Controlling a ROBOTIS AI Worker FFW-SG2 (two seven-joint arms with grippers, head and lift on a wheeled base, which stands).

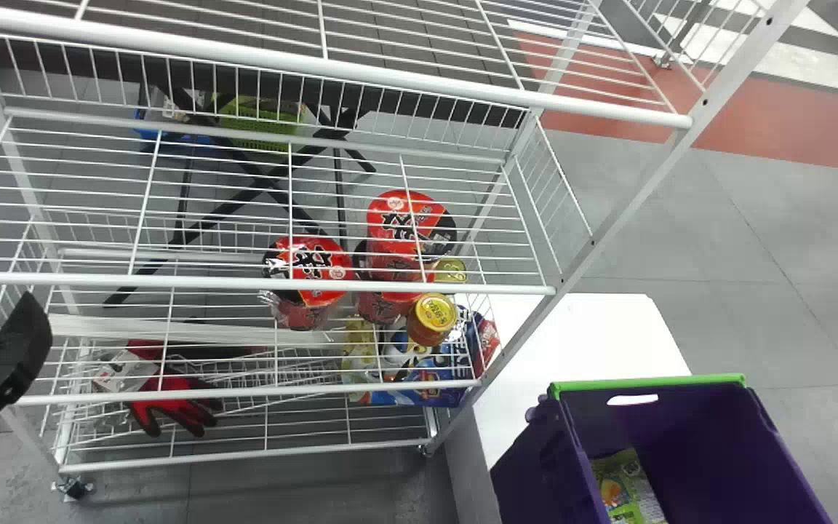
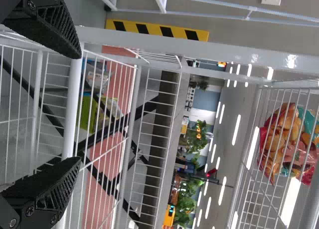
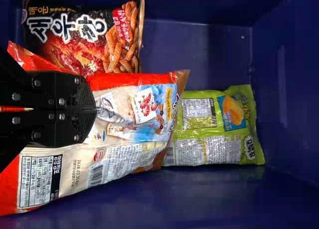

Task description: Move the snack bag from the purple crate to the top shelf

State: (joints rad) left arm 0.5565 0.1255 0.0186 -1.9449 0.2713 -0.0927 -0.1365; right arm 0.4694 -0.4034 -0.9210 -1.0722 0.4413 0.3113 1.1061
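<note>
Nearest, inside the purple crate [image 1: 703, 437]: right gripper [image 3: 94, 109], with fingers pressed together, pinching the red and cream snack bag [image 3: 124, 164]. Whether raised within the crate or in contact with its floor, impossible to tell. Also inside the crate: a dark red bag [image 3: 79, 34] with pictured snack sticks, and a green bag [image 3: 214, 129], both partly covered in view by the snack bag.

Directly beneath the crate: white tabletop [image 1: 593, 327], extending beyond its far side.

Well apart from the crate, on its left: left gripper [image 1: 19, 349], at the far end of the white wire rack [image 1: 244, 282], with fingers [image 2: 50, 189] spread.

Left of the crate, on the rack and partly behind its wires: blue snack packets [image 1: 419, 382], a yellow-lidded container [image 1: 430, 327], red packaged noodle bowls [image 1: 310, 269], and, farthest left of these, red and black gloves [image 1: 172, 397]. Higher than the crate, seen through the rack's upper wires: a multicoloured bag [image 2: 289, 141].

Farther off, beyond the crate and to its left, behind the rack: black crossed legs [image 1: 266, 175], near a green basket [image 1: 255, 127]. Beyond the crate, toward the right: red floor band [image 1: 804, 131].
</note>
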